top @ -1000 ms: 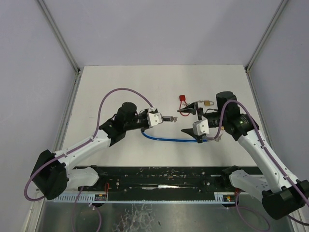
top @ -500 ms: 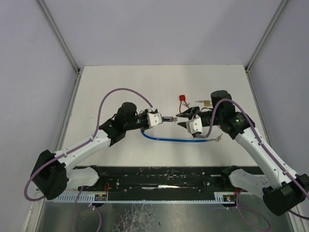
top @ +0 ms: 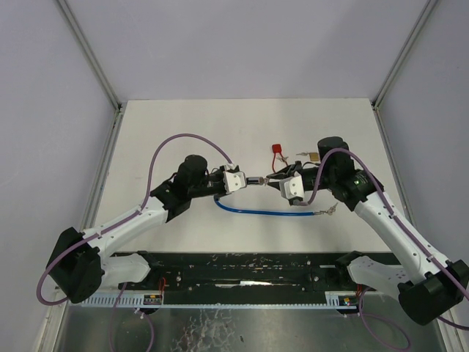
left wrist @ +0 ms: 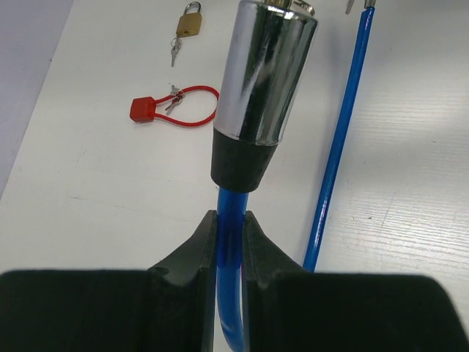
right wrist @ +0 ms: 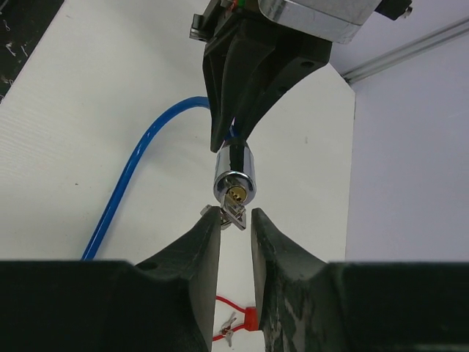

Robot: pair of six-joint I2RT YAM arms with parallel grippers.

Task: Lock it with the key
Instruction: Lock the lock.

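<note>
My left gripper (left wrist: 229, 229) was clenched on the blue cable (left wrist: 338, 139) just behind the chrome lock cylinder (left wrist: 265, 73), which hung above the table (top: 183, 125) between my arms. My right gripper (right wrist: 236, 220) stood narrow around the key (right wrist: 233, 213) at the keyhole (right wrist: 234, 194); whether it truly pinched, I could not tell. A loose or off-centre hold risked the key slipping or skewing when turned, and the cable might twist in my left jaws, spinning the cylinder instead

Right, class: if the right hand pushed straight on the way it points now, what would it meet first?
The right hand would first meet the small key at the chrome lock cylinder's face, which the left hand holds by the blue cable. Whether it touches the key yet is unclear.
</note>
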